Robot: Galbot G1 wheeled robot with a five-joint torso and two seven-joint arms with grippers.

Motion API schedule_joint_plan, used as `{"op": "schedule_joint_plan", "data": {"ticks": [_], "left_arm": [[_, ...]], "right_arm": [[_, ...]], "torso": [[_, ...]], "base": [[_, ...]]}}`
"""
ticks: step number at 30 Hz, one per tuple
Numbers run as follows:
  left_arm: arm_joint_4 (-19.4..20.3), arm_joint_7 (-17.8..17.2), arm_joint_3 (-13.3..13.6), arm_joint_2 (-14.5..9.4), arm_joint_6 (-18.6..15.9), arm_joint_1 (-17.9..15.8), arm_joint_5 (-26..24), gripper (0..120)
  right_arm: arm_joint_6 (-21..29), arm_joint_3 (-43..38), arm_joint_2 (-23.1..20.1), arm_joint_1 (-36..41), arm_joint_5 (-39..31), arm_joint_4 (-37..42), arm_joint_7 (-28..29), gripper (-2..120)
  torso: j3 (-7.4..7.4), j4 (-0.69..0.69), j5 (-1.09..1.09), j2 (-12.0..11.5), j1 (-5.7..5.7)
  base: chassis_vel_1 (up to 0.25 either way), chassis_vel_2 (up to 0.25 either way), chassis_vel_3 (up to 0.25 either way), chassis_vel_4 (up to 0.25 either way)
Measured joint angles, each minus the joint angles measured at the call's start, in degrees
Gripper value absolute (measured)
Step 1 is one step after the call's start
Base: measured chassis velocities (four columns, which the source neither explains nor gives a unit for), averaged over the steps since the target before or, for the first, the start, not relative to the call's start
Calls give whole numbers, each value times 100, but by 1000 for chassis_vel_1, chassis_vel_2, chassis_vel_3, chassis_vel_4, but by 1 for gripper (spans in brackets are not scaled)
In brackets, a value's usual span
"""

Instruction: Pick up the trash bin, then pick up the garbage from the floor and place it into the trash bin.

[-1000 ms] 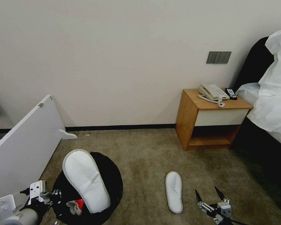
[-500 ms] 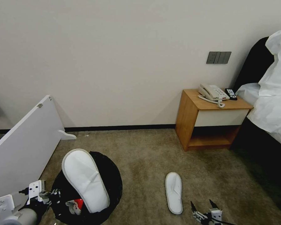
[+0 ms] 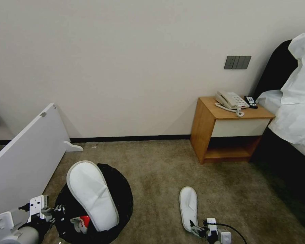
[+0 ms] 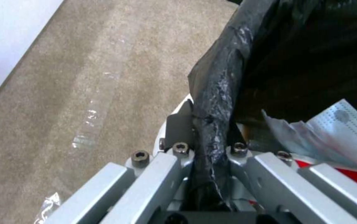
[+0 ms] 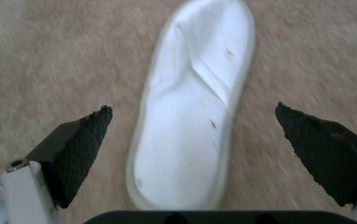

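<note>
The trash bin (image 3: 123, 200), lined with a black bag, is held up off the carpet at lower left. One white slipper (image 3: 91, 195) lies across its mouth, with a red scrap (image 3: 86, 220) beside it. My left gripper (image 3: 62, 215) is shut on the bin's rim; the left wrist view shows the gripper (image 4: 206, 124) pinching the black bag (image 4: 302, 56) over the rim, with a pale face mask (image 4: 332, 137) inside. A second white slipper (image 3: 188, 207) lies on the floor. My right gripper (image 3: 195, 226) hovers at its near end, and in the right wrist view the gripper (image 5: 191, 107) is open with the slipper (image 5: 195, 124) between its fingers (image 5: 78, 137).
A white board (image 3: 23, 152) leans at the left, close to the bin. A wooden nightstand (image 3: 227, 132) with a phone stands against the wall, and a bed (image 3: 295, 112) lies to its right. Open carpet (image 3: 156, 169) lies between the bin and the nightstand.
My right gripper has moved left and lower, from beside the floor slipper to over its near end. The left gripper and bin have stayed put.
</note>
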State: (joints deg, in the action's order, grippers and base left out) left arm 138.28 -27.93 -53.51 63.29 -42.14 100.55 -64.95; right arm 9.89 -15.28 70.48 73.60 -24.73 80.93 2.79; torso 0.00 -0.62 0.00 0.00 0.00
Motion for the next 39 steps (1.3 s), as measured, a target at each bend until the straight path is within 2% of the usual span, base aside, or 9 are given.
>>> {"op": "schedule_joint_plan", "data": {"ticks": [13, 37, 39], "left_arm": [[19, -9, 5, 26, 0, -5, 12, 2], [-62, -3, 7, -31, 0, -67, -10, 2], [-72, -2, 8, -41, 0, -80, -22, 2]], "right_arm": [[90, 365, 265, -1022, 96, -798, -7, 100], [235, 404, 540, -1685, 86, -1821, 117, 100], [270, 395, 563, -1740, 64, -1954, 139, 95]], "torso": [[0, 0, 0, -1, 0], [0, 0, 0, -1, 0], [0, 0, 0, -1, 0]], "base": [[0, 0, 0, 0], [0, 0, 0, 0], [0, 0, 0, 0]]}}
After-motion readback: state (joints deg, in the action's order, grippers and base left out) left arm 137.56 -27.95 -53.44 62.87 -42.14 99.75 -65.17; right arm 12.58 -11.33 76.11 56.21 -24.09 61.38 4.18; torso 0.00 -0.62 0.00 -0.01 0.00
